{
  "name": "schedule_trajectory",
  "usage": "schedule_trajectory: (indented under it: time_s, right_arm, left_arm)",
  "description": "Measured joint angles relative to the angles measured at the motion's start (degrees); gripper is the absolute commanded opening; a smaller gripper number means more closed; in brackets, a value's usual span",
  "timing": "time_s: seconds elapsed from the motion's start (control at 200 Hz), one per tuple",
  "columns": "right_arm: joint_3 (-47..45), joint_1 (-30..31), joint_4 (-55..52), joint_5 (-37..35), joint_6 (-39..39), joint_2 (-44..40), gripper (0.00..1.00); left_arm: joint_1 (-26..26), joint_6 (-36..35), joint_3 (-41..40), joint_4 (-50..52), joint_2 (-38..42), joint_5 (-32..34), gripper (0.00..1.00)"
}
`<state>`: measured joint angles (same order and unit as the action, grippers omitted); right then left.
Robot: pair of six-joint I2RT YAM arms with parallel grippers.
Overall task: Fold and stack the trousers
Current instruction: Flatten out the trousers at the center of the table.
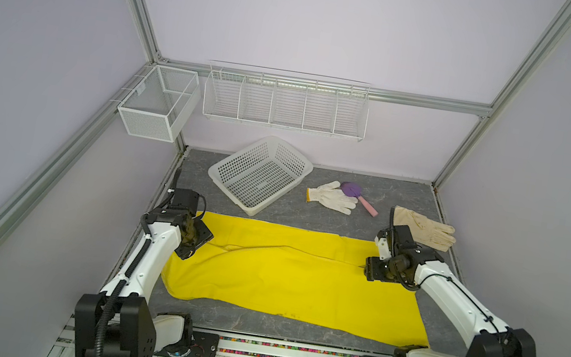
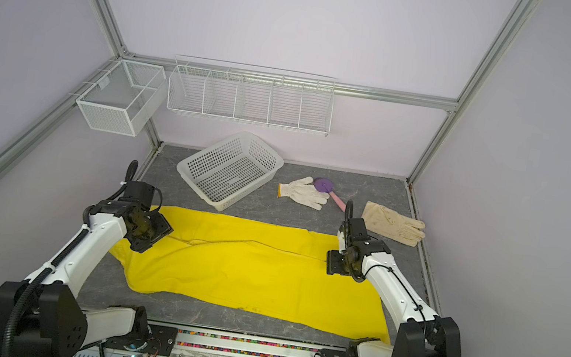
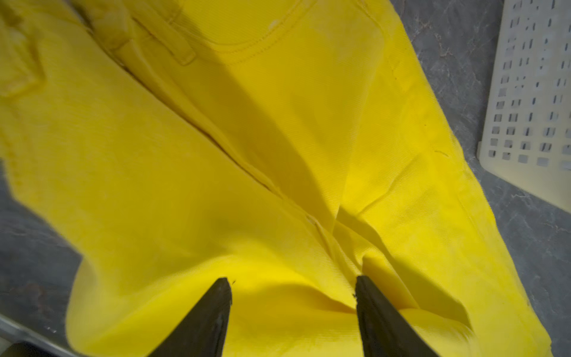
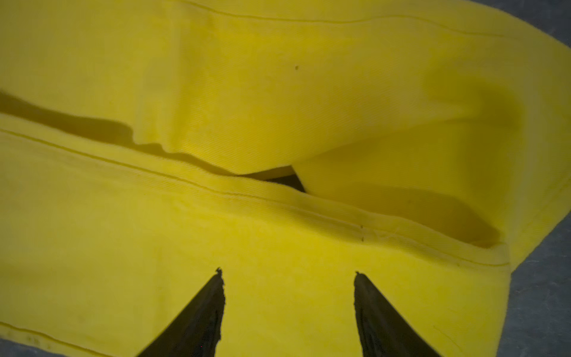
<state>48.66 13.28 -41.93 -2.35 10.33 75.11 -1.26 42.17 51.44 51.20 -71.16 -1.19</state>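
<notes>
The left arm (image 1: 147, 254) extends forward from its base with the wrist bent downward. The left gripper (image 3: 293, 279) points down, its fingers (image 3: 210, 315) parted with a clear gap between the tips. The right arm (image 1: 452, 291) extends forward and inward, wrist bent downward. The right gripper (image 4: 287, 272) points down, jaws likewise parted. In both top views the two wrists sit well apart

The enclosure has plain lavender walls (image 1: 302, 15) on three sides, framed by aluminium profiles (image 1: 424, 101). The bench (image 1: 327, 223) has a grey marbled surface. A five-compartment wire shelf (image 1: 285, 103) is mounted at 12 o'clock and a mesh box (image 1: 156, 102) at 10 o'clock. Lighting is even and diffuse.
</notes>
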Motion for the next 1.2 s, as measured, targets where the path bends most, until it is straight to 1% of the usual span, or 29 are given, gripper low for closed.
schedule_trajectory:
  time_s: [0.08, 0.21, 0.29, 0.49, 0.615, 0.795, 0.835, 0.89, 0.93, 0.95, 1.02, 1.064, 1.134, 1.199]
  right_arm:
    - [0.28, -4.52, 0.07, -0.90, 0.63, 0.98, 0.68]
    - [1.29, -13.84, -0.04, -1.33, 0.57, 2.71, 0.68]
    - [2.71, -17.66, 0.13, -2.58, 0.35, 4.20, 0.68]
    - [6.34, -21.84, 1.44, -4.63, 1.55, 10.14, 0.71]
    - [7.02, -26.14, 3.67, -5.01, 2.73, 14.21, 0.73]
    - [7.82, -27.06, 4.92, -4.02, 2.47, 19.19, 0.70]
    - [7.82, -27.04, 5.01, -3.91, 2.05, 20.28, 0.68]
    - [7.82, -27.06, 5.18, -3.85, 1.84, 21.35, 0.63]
    - [7.82, -27.06, 5.33, -3.76, 1.46, 22.03, 0.57]
    - [7.93, -27.06, 5.51, -3.43, 1.44, 22.25, 0.52]
    - [8.15, -27.06, 6.01, -3.65, 0.83, 22.53, 0.41]
    - [8.48, -27.06, 6.08, -3.67, 0.00, 22.84, 0.31]
    - [9.42, -27.21, 6.10, -3.76, -1.33, 23.71, 0.22]
    - [10.47, -27.65, 6.34, -3.63, -2.71, 24.70, 0.16]
  left_arm:
    - [0.81, -0.22, -0.35, -2.54, -2.49, -0.72, 0.65]
    - [2.80, -0.61, -0.35, -6.23, -6.54, -1.55, 0.65]
    - [3.23, -0.81, -0.37, -7.91, -8.52, -1.75, 0.65]
    - [3.43, -1.86, -1.36, -10.67, -11.76, -1.88, 0.65]
    - [3.43, -2.58, -2.23, -11.65, -12.33, -1.90, 0.69]
    - [3.43, -3.69, -2.97, -12.35, -12.41, -2.16, 0.69]
    - [3.43, -3.82, -3.30, -12.35, -12.41, -2.16, 0.69]
    - [3.43, -3.87, -4.00, -12.55, -12.41, -2.16, 0.69]
    - [3.43, -3.89, -4.57, -12.63, -12.41, -2.16, 0.69]
    - [3.43, -3.89, -4.83, -12.68, -12.41, -2.16, 0.69]
    - [3.43, -3.91, -5.53, -12.68, -12.41, -2.12, 0.69]
    - [3.43, -4.07, -5.77, -12.52, -12.41, -2.08, 0.69]
    - [3.43, -4.31, -5.86, -12.44, -12.44, -1.88, 0.69]
    - [3.43, -4.74, -5.86, -12.24, -12.57, -1.62, 0.69]
